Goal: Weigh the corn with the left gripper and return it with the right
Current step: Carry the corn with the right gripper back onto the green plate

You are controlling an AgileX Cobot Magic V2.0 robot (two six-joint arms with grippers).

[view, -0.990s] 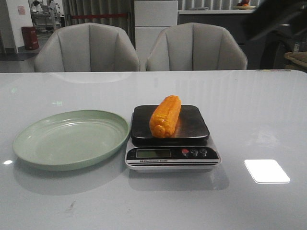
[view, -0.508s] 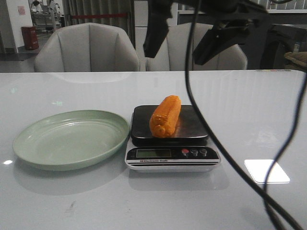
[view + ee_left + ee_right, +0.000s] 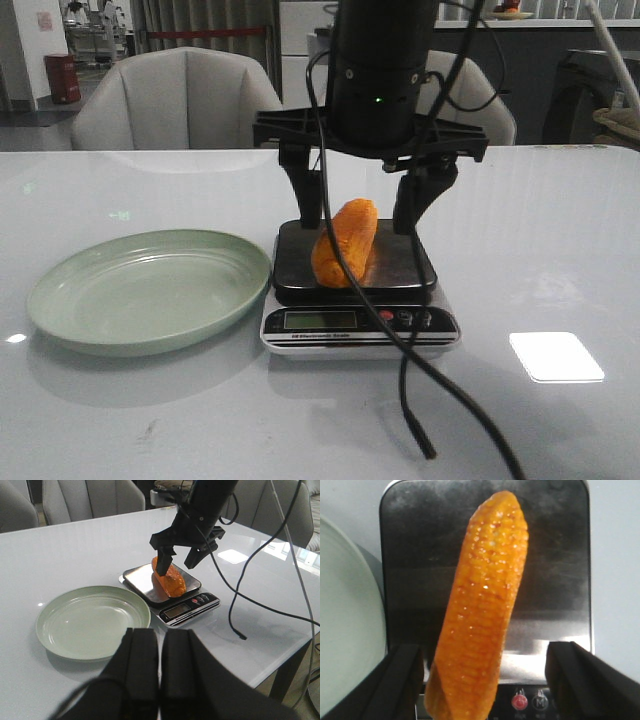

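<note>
- Corn (image 3: 345, 243) is seen lying on the dark platform of the scale (image 3: 355, 320), its length running from the display side toward the far edge, slightly skewed; the weighing half of the task is judged done and the pick-up for return is the step in hand.
- Directly above the scale, the right hand (image 3: 368, 210) is held spread wide with nothing gripped, one finger on either side of the cob and neither touching it.
- In the right wrist view the cob's near end sits closer to one finger (image 3: 402, 680) than to the other, so the hand should be centred across the cob before it is closed.
- A descent to about mid-height of the cob is advised, with the fingertips kept off the platform; whether they are already low enough cannot be told for sure from the front view.
- The grip is best taken across the thick middle, since a rounded cob may roll.
- Left of the scale, close against its edge, the green plate (image 3: 70, 300) stands on the tabletop (image 3: 560, 240), presumably as the return spot.
- Well back from the scale, on the display side, the left hand (image 3: 159, 675) is seen pressed closed on nothing.
</note>
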